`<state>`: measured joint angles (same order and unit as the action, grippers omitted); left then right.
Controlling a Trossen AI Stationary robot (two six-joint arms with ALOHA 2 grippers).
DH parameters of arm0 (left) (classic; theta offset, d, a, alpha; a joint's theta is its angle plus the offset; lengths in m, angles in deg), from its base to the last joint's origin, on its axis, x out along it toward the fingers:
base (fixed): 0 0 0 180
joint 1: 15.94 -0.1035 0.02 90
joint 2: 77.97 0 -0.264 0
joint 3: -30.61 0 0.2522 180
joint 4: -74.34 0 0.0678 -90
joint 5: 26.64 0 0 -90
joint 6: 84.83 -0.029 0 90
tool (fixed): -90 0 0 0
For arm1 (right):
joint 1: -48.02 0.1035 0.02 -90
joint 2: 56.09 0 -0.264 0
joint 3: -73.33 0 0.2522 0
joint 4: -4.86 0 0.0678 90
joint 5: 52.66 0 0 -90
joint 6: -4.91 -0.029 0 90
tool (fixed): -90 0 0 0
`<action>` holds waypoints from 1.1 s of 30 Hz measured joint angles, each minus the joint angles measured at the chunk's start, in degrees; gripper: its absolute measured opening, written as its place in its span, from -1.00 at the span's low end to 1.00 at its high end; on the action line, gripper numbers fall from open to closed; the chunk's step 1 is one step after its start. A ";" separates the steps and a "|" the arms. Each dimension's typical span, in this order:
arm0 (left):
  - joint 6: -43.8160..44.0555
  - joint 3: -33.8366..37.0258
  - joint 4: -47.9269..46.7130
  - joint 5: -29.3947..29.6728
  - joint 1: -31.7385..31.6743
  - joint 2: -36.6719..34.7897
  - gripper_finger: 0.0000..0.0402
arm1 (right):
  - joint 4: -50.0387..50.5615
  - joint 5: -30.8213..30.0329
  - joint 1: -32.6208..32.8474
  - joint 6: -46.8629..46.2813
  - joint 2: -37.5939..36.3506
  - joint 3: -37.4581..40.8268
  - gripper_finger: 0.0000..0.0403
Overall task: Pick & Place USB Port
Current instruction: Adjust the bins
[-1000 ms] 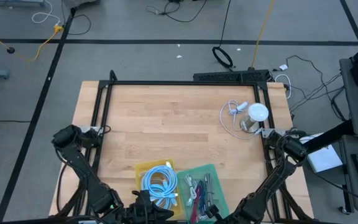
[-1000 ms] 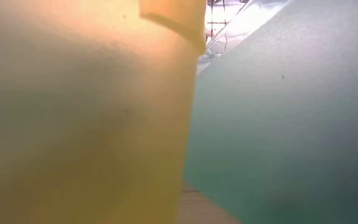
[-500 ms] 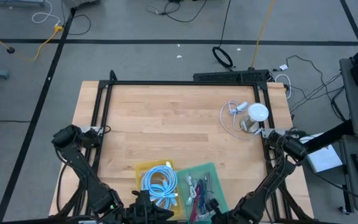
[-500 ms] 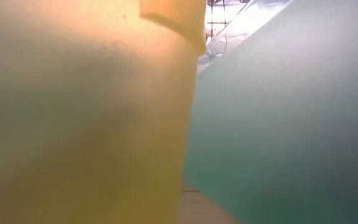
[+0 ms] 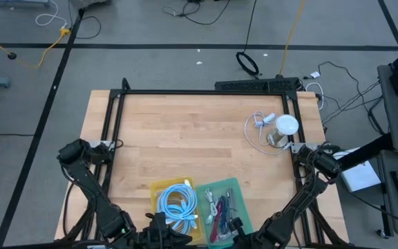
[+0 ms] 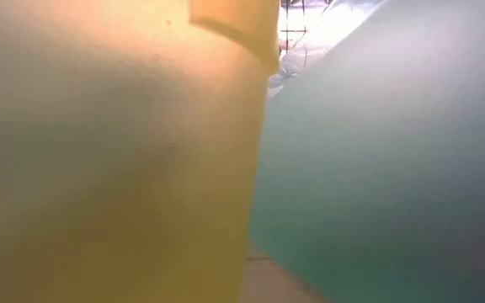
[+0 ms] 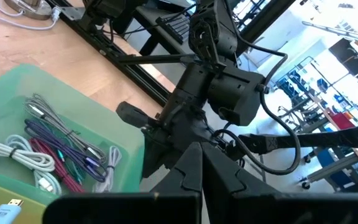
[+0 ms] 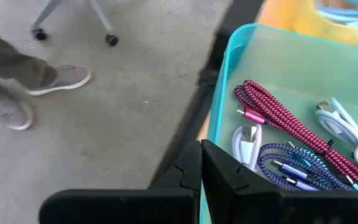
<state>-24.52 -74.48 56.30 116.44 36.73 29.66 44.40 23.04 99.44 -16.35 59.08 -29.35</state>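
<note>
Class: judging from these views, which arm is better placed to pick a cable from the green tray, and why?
Probably the right. Its end effector sits at the green tray's rim, looking at the cables. The left end effector faces the other arm instead.

a green tray [image 5: 235, 190] and a yellow tray [image 5: 159, 189] are seen on pale wood; a red-and-black braided cable [image 8: 272, 107] and blue cables [image 5: 177, 203] are shown.
</note>
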 joint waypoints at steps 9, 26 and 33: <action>-0.04 0.00 -0.18 0.00 0.02 0.00 -1.00 | 0.19 -2.26 -0.47 -1.11 0.04 0.07 -1.00; 0.20 0.00 -0.19 -0.38 0.09 0.00 -1.00 | -2.16 -5.02 -0.40 -5.11 4.89 -0.12 -1.00; 0.20 0.00 -0.30 -0.44 0.09 0.00 -1.00 | -1.90 -8.23 -1.19 -4.73 4.68 -2.57 -1.00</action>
<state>-24.31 -74.48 56.00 116.00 36.81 29.66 42.50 14.81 98.25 -21.08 63.76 -31.92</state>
